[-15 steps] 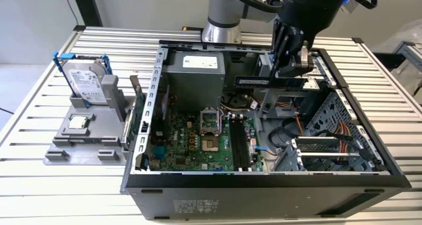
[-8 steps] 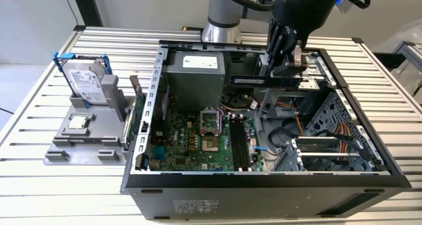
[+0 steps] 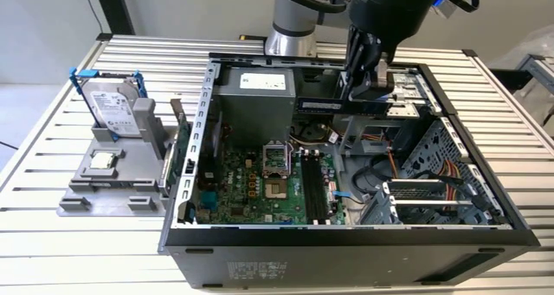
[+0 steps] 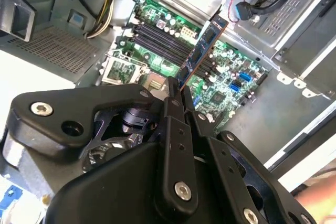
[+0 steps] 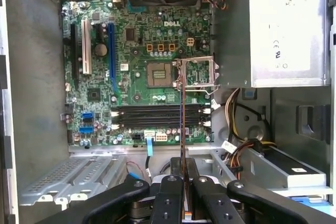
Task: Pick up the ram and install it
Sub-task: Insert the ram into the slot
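An open computer case (image 3: 346, 240) lies on its side on a slatted metal worktop (image 3: 52, 256), with its green motherboard (image 3: 251, 181) facing up. The robot arm reaches in from the far side. Its black gripper (image 3: 364, 95) hangs above the far right part of the case, holding the ram (image 3: 325, 105) — a long, thin circuit-board stick. The fingers (image 4: 173, 106) are clamped on the stick near its middle, and it juts out level on both sides, clear of the board below. In the first wrist view the ram (image 5: 182, 124) appears edge-on as a thin line. It runs across the black memory slots (image 5: 157, 115) rather than along them, and touches none of them. On the worktop just left of the case sits a grey holder (image 3: 113, 191). A hard drive (image 3: 113, 107) in a blue frame stands upright at its far end — nearer on the holder lies a small square silver processor chip (image 3: 104, 160).
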Robot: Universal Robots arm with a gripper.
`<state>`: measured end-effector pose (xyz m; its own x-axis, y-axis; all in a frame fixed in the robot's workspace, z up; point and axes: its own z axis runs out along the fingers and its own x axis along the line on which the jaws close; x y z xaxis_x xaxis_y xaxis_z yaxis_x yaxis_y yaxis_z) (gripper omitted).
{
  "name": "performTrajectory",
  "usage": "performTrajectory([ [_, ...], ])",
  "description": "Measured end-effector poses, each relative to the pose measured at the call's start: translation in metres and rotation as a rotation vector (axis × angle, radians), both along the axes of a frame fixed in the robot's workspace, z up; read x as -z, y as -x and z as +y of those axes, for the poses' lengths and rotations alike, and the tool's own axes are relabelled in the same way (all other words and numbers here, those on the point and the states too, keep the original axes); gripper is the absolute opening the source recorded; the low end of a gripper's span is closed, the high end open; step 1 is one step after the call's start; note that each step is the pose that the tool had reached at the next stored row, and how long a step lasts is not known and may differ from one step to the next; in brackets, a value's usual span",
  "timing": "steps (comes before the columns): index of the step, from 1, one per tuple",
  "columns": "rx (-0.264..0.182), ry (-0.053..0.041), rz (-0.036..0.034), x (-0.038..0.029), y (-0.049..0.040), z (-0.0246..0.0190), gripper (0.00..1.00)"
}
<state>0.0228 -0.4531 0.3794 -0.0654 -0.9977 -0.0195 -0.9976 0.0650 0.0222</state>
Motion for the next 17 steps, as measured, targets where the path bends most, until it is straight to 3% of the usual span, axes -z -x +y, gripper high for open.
performTrajectory([
  [17, 0.016, 0.0, 0.0, 0.0, 0.0001, 0.0, 0.0],
])
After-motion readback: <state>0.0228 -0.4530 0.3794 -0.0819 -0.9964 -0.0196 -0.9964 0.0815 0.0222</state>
